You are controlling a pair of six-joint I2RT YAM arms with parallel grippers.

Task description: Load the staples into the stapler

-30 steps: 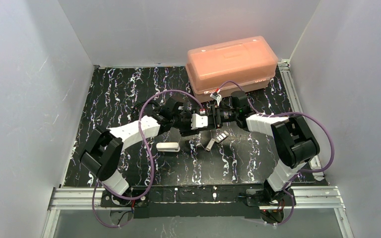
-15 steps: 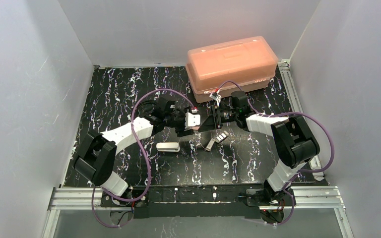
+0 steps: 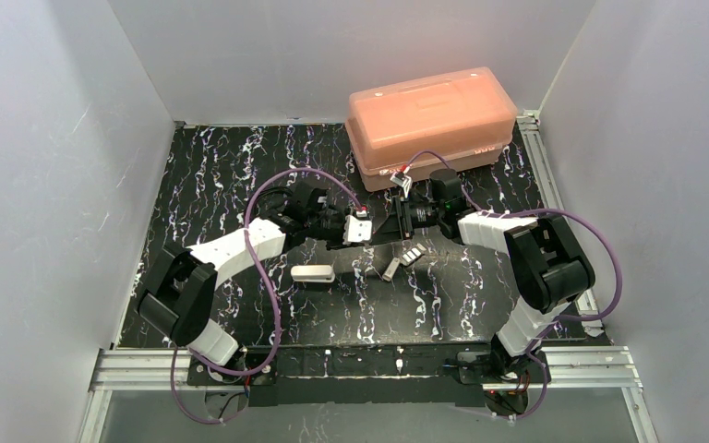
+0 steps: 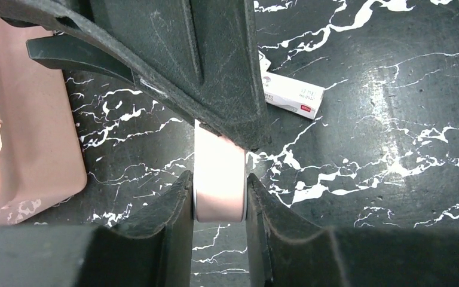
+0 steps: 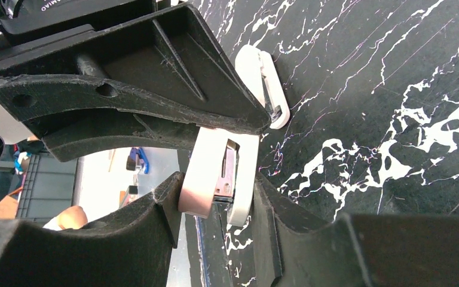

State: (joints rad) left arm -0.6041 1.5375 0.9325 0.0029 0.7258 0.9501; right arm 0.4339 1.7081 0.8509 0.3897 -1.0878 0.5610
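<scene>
**Fig.** Left hand (image 4: 219, 182) and right hand (image 5: 218, 184) meet mid-worktop (image 3: 222, 175), both clamped on one pinkish block (image 4: 218, 200). The white stapler (image 3: 313, 273) lies ungripped nearer. Staples (image 3: 413, 254) lie beside, and an orange box (image 3: 429, 115) stands behind.

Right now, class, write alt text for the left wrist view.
The left gripper clamps a pale pink oblong block, whose far end the right gripper covers. A small white box and a pink case lie on the black marbled table.

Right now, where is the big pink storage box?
In the top view the pink storage box stands at the far edge of the table, right of centre, just beyond the right arm.
</scene>
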